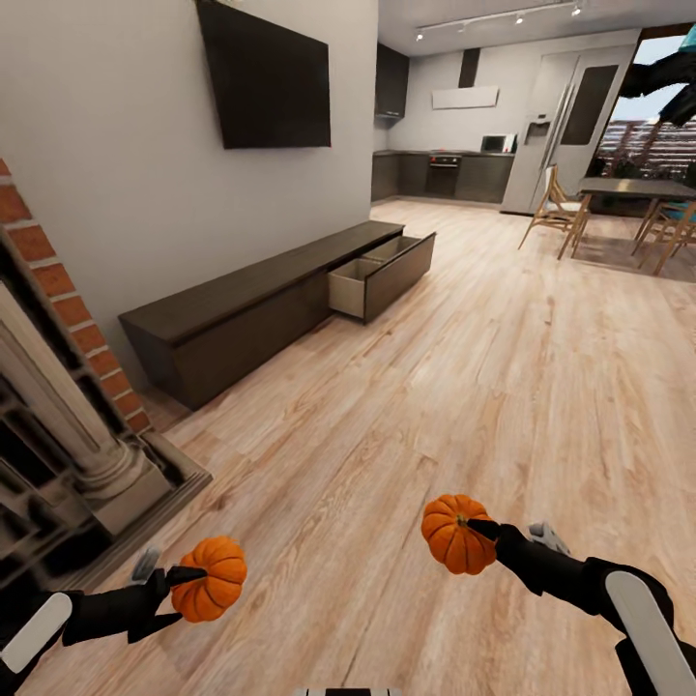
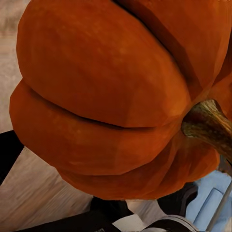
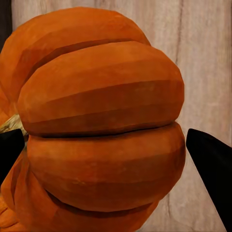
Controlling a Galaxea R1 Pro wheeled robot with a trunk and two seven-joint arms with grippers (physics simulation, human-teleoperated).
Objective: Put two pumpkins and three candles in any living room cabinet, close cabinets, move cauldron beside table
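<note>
Carrying 2 pumpkins toward the open cabinet drawer.

The robot looks to be mid-transport: the left gripper [image 1: 184,578] is clamped on 1 pumpkin [image 1: 210,578] and the right gripper [image 1: 483,530] on the other pumpkin [image 1: 457,533], both held out over the wooden floor [image 1: 435,387], well apart from the cabinet [image 1: 261,300]. In the right wrist view the pumpkin [image 3: 101,130] sits squarely between the 2 dark fingertips [image 3: 210,169], which press its sides; in the left wrist view the pumpkin [image 2: 116,96] crowds the lens with its stem [image 2: 209,123] to one side, so the jaws' contact is hard to see there. The next move, as I judge it, calls for driving up to the pulled-out drawer [image 1: 382,275] at the cabinet's far end, then lowering each pumpkin inside its rim before letting go.
</note>
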